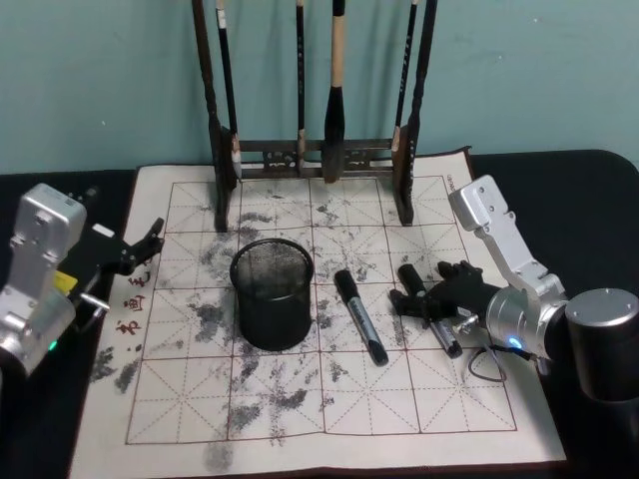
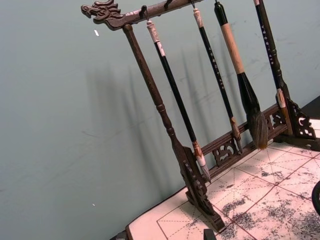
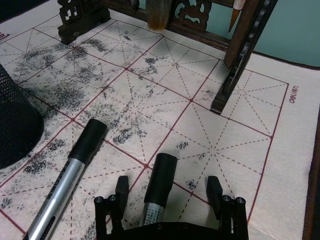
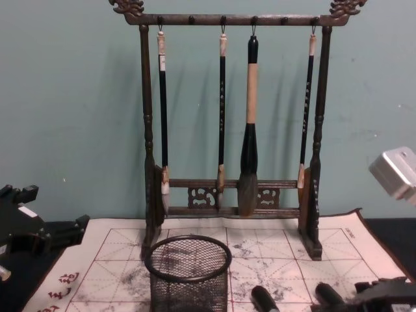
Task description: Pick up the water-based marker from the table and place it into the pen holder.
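From its wrist, the released right end effector [image 3: 167, 182] is straddling the water-based marker [image 3: 162, 167]; the left end effector [image 1: 148, 242] is idling released at the tabletop's left.

The right gripper [image 4: 372, 295] sits low in the right corner. Just to its left, the black cap of a marker [image 4: 325, 294] rests on the white felt mat with red grid lines [image 4: 273, 257]. A second black-capped marker [image 4: 263, 299] lies farther to that gripper's left, and beyond it stands the round black wire-mesh pen holder [image 4: 188, 270]. The left gripper [image 4: 70, 231] hangs well apart from the holder, on its other side. Behind both grippers rises the tall dark wooden brush rack [image 4: 148, 130], with four brushes hanging from it.
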